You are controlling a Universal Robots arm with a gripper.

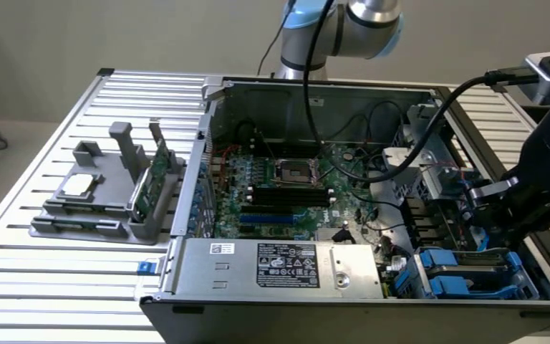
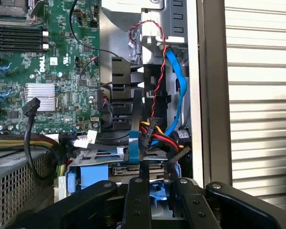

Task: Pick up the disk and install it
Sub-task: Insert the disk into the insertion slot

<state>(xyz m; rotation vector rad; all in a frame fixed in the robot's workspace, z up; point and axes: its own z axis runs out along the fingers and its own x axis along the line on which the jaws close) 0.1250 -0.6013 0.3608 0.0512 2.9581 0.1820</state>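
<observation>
Looks like the black hand [image 2: 156, 168] open above the blue plastic frame of the disk [image 2: 97, 175], flat grey metal, sitting low in the drive bay at 5 o'clock of the open case [image 1: 285, 100] in the exterior view. Half buried under red, yellow and blue cables [image 2: 157, 136], so hard to make out. Ribbed aluminium desk [image 1: 46, 287] underneath.

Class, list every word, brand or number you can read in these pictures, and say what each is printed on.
"DELL": white print, turned sideways, on the green motherboard.
Black label on the power supply: too small to read.
White sticker beside it: too small to read.
</observation>
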